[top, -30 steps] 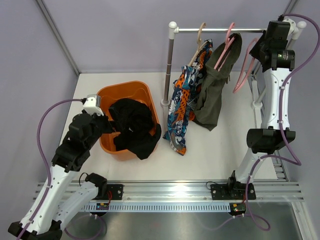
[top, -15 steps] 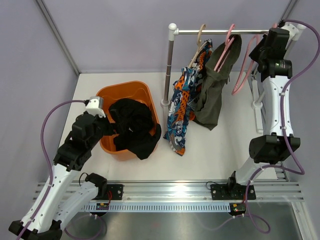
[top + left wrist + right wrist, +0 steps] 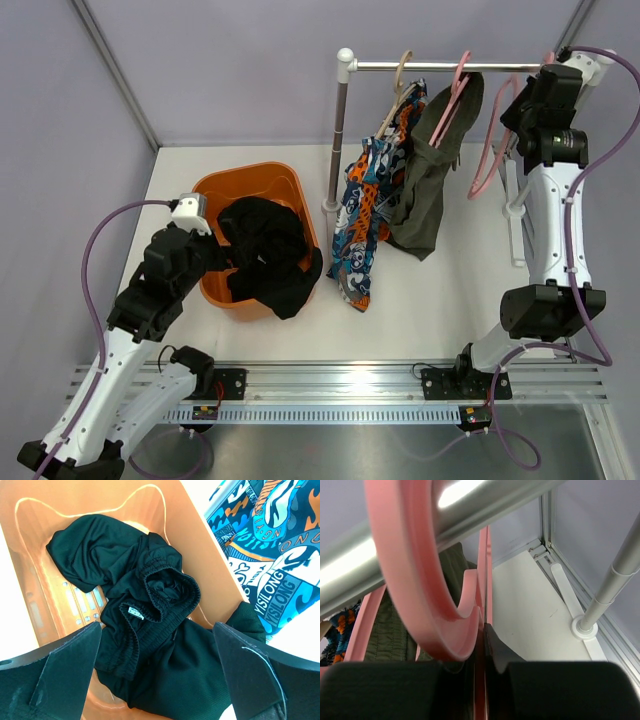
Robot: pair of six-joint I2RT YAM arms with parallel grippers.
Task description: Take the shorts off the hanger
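Right gripper (image 3: 482, 650), pinching the empty pink hanger (image 3: 402, 575), at the far-edge rail (image 3: 430, 65); black shorts (image 3: 268, 262) in left-edge orange basket (image 3: 250, 175) under wide-open left gripper (image 3: 156, 630), olive shorts (image 3: 425, 190) and patterned shorts (image 3: 362, 225) hung, two removals outstanding.

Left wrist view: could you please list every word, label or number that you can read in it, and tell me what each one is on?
"YISILONG": printed more than once on the patterned shorts, clearest in the light panels at the right edge of the view.
Small white tag at the waistband of the black shorts: its print is too small to read.
No other text can be read in this view.
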